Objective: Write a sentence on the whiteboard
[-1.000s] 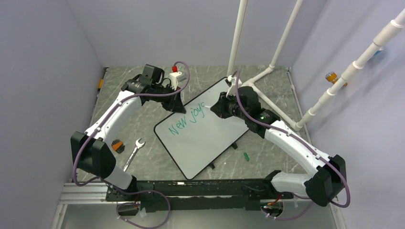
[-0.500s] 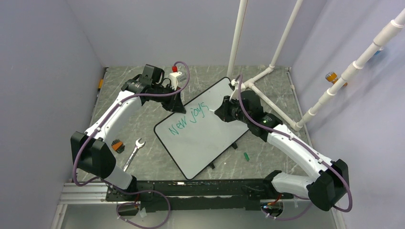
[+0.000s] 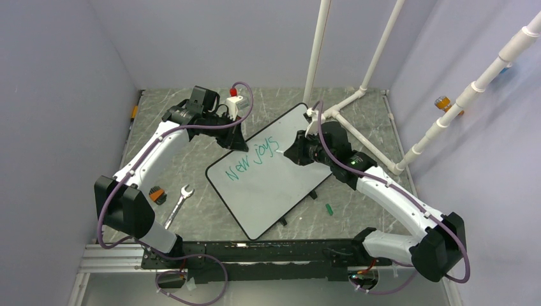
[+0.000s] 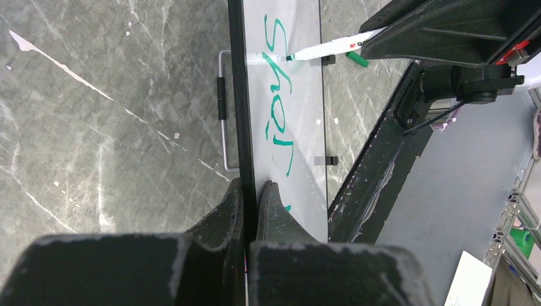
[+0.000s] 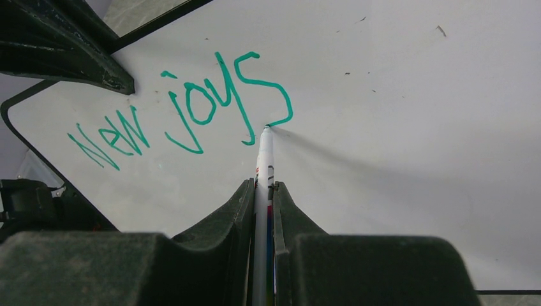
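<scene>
My right gripper [image 5: 263, 188], clamped on the marker [image 5: 264, 159], just finished the "s" of "joys". My left gripper [image 4: 250, 191] pinches the whiteboard [image 5: 415, 127] at its far-left edge. The sentence [image 5: 191, 115] looks half done.

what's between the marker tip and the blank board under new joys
Nothing visible. The marker in the right gripper touches the whiteboard at the end of the green lettering, and the surface beyond it is bare. The left gripper clamps the board's rim, off the path.
</scene>
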`<state>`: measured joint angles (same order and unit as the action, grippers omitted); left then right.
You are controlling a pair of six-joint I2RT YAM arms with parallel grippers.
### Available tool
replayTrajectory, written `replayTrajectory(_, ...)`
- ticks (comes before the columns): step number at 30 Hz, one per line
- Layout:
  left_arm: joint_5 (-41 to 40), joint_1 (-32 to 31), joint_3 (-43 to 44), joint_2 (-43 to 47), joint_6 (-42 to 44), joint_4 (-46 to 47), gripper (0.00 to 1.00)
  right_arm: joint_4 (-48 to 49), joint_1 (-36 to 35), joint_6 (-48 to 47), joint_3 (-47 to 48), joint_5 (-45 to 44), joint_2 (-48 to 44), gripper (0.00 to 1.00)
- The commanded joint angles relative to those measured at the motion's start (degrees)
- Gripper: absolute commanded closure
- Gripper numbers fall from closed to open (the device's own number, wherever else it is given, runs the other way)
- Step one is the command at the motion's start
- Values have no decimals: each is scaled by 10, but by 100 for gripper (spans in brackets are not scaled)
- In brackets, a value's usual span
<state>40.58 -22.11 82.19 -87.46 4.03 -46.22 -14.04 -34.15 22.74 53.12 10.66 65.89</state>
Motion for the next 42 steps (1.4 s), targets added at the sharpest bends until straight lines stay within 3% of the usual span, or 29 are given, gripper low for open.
replayTrajectory(1, -33, -24, -5, 2, 83, 3, 100, 21, 1, 9, 23, 15, 12, 100)
replayTrajectory(7, -34, -24, -5, 4, 83, 4, 100, 0, 1, 5, 77, 11, 14, 100)
replayTrajectory(14, -37, -24, -6, 6, 83, 4, 100, -27, 1, 21, 100, 10, -47, 100)
replayTrajectory(34, -74, -24, -6, 9, 74, 13, 100, -169, 1, 16, -4, -54, -229, 100)
replayTrajectory(42, -76, -24, -6, 6, 70, 14, 100, -167, 1, 31, -54, 27, -251, 100)
